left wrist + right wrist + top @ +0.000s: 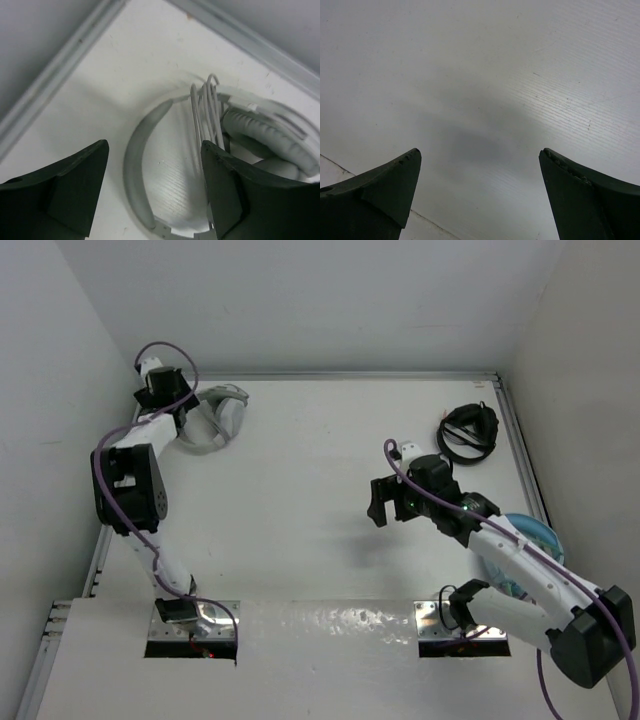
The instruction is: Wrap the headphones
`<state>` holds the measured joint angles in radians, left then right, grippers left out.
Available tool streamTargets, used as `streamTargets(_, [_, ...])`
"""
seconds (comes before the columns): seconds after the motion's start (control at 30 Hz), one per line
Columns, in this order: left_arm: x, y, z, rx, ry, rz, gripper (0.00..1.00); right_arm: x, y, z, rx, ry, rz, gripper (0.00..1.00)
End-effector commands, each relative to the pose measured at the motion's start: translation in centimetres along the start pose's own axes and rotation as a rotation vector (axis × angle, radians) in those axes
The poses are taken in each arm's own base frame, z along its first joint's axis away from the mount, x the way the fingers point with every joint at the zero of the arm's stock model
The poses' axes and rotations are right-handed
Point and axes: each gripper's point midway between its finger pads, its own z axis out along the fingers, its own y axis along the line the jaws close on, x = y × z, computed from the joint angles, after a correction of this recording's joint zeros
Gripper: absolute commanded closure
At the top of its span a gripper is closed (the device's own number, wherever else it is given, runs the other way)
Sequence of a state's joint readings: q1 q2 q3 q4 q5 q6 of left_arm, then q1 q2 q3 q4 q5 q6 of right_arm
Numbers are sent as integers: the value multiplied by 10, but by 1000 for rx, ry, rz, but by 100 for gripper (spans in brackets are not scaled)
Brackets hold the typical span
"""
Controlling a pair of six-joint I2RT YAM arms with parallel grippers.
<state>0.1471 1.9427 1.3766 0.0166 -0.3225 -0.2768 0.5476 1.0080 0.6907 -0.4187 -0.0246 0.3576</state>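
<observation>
The white headphones (218, 416) lie flat in the table's far left corner. In the left wrist view their grey headband (134, 165) curves below me, the thin pale cable (206, 107) is coiled in several turns across the band, and a padded earcup (272, 136) sits to the right. My left gripper (187, 410) hovers over them, open (154, 150). Its left finger is outside the band and its right finger stands just beside the cable coil, with nothing gripped. My right gripper (378, 502) hangs open (480, 152) over bare table mid-right, holding nothing.
Black headphones (468, 430) lie at the far right near the rail. Light blue headphones (535, 532) sit at the right edge, partly under the right arm. A metal rail (60, 65) and white walls border the table close to the left gripper.
</observation>
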Motion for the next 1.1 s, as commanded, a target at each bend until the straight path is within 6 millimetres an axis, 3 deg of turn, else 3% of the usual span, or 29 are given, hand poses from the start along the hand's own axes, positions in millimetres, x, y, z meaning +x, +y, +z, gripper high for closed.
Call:
streamTargets(0.0, [-103, 9, -57, -16, -219, -29, 28, -25, -2, -11, 32, -97, 17, 1])
streamTargets(0.03, [-100, 15, -66, -30, -189, 25, 27, -25, -7, -13, 63, -106, 24, 1])
streamTargets(0.07, [-109, 19, -81, -29, -199, 44, 26, -25, -10, -14, 80, -112, 36, 1])
streamTargets(0.13, [-96, 28, -95, -36, -129, 144, 24, -22, -18, -19, 123, -123, 45, 1])
streamTargets(0.17, [-98, 32, -108, -32, -125, 167, 23, -21, -26, -21, 166, -132, 55, 1])
streamTargets(0.27, [-55, 55, -130, -48, 16, 276, 19, -4, -40, -25, 235, -116, 64, 1])
streamTargets(0.33, [-45, 67, -147, -51, 31, 325, 16, 0, -45, -28, 251, -119, 59, 1])
streamTargets(0.37, [-19, 77, -150, -54, 89, 349, 14, 6, -46, -28, 257, -104, 56, 1])
streamTargets(0.4, [-15, 79, -160, -36, 87, 368, 13, 7, -47, -29, 258, -107, 54, 1])
streamTargets(0.6, [52, 99, -179, 23, 212, 454, 8, 12, -50, -32, 266, -100, 27, 1])
streamTargets(0.7, [68, 105, -185, 26, 240, 473, 8, 15, -51, -34, 270, -92, 15, 1])
streamTargets(0.93, [83, 117, -186, -19, 265, 462, 8, 27, -58, -35, 293, -79, -3, 1])
streamTargets(1.07, [84, 114, -186, 0, 268, 464, 8, 30, -59, -33, 297, -82, 4, 1])
